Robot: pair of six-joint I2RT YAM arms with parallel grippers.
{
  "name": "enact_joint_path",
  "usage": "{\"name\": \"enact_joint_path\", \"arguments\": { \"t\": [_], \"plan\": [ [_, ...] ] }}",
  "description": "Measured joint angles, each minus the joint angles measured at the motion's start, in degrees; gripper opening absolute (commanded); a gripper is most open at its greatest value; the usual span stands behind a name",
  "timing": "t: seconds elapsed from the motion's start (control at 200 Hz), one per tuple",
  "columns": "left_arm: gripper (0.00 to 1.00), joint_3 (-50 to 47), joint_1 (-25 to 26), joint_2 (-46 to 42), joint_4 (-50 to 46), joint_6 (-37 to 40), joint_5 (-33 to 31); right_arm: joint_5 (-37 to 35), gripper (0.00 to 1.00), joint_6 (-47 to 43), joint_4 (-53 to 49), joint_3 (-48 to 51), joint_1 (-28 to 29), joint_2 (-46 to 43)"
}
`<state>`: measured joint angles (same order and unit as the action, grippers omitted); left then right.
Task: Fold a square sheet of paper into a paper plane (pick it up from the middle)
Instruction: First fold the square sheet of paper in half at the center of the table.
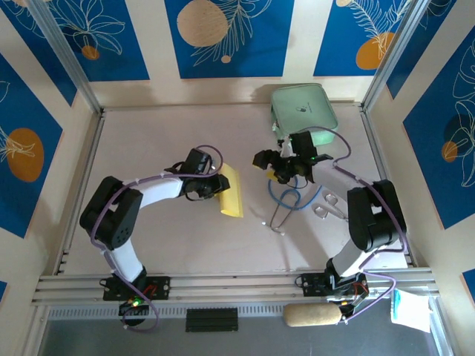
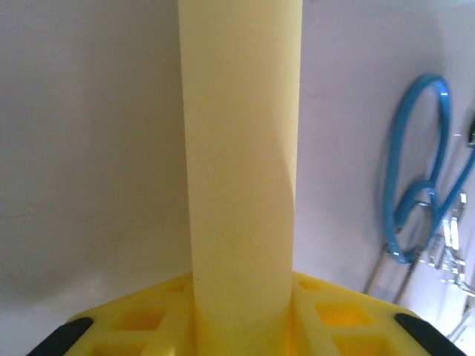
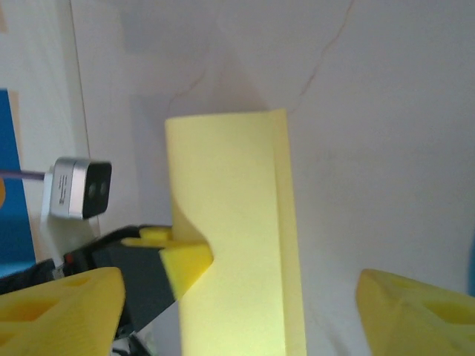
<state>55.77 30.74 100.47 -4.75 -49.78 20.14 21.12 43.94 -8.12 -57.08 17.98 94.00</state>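
Note:
The square sheet of paper [image 1: 232,191], plain yellow, is folded into a long narrow strip with square ends, not a pointed dart. My left gripper [image 1: 220,185] is shut on the strip's left edge at mid-length. In the left wrist view the sheet [image 2: 241,148] rises straight up out of the left gripper [image 2: 241,315]. My right gripper [image 1: 270,165] hovers just right of the strip, open and facing it. In the right wrist view the sheet [image 3: 237,222] stands between the spread fingers of the right gripper [image 3: 241,311], with a left fingertip [image 3: 185,261] pinching its edge.
A mint-green rounded case [image 1: 303,110] lies at the back right. A blue looped stethoscope [image 1: 286,199] and metal scissors [image 1: 330,208] lie right of centre, under the right arm; the stethoscope [image 2: 412,200] also sits at the right of the left wrist view.

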Motion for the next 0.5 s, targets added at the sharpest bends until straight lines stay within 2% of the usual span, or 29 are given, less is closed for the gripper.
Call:
{"name": "enact_joint_path", "arguments": {
  "t": [0.335,0.5],
  "plan": [
    [0.32,0.4,-0.1,2.4,-5.5,3.8,-3.1,-0.1,0.45,-1.4,-2.6,-3.8,5.9,8.4],
    [0.32,2.0,-0.1,3.1,-7.7,4.0,-3.3,-0.2,0.39,-2.0,-3.8,-5.6,7.2,11.0]
  ]
}}
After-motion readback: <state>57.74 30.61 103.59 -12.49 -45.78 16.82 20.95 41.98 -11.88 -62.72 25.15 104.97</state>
